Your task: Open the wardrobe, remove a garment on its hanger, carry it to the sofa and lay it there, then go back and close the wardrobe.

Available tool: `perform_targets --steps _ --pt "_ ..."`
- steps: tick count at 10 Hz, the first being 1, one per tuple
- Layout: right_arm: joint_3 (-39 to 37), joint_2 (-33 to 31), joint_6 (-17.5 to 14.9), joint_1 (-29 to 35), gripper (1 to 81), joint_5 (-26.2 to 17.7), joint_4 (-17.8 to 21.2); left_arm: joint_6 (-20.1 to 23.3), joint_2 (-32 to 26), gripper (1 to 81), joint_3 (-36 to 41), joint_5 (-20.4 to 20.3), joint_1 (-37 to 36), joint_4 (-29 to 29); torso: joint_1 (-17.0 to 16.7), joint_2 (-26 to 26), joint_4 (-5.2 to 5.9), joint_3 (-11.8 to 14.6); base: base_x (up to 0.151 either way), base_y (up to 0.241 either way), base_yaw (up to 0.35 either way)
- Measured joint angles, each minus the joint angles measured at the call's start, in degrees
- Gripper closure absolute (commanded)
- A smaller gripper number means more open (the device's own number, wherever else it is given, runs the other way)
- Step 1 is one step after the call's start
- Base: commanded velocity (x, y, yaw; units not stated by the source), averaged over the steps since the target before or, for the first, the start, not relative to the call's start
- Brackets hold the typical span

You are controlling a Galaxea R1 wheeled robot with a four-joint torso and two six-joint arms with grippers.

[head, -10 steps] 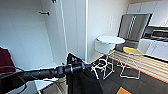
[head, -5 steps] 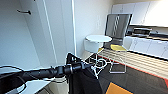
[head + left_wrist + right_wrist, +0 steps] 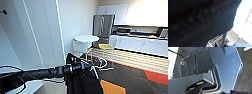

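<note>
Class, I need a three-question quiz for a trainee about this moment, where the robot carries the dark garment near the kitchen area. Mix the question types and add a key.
1. True or false: the garment hangs from the left arm's end.
2. Which colour is the seat of the chair beside the round table? A) yellow B) green C) red
3. Fill in: the hanger showing above the garment is ____ in colour.

Key: 1 true; 2 A; 3 white.
</note>
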Motion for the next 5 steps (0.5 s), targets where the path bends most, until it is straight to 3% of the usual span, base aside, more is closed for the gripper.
perform_targets --steps 5 --pt "0.0 0.1 0.0 0.1 1.0 0.0 0.0 0.0 0.2 81.1 0.2 0.2 0.0 0.3 0.0 0.0 0.0 0.0 0.0 0.0 -0.339"
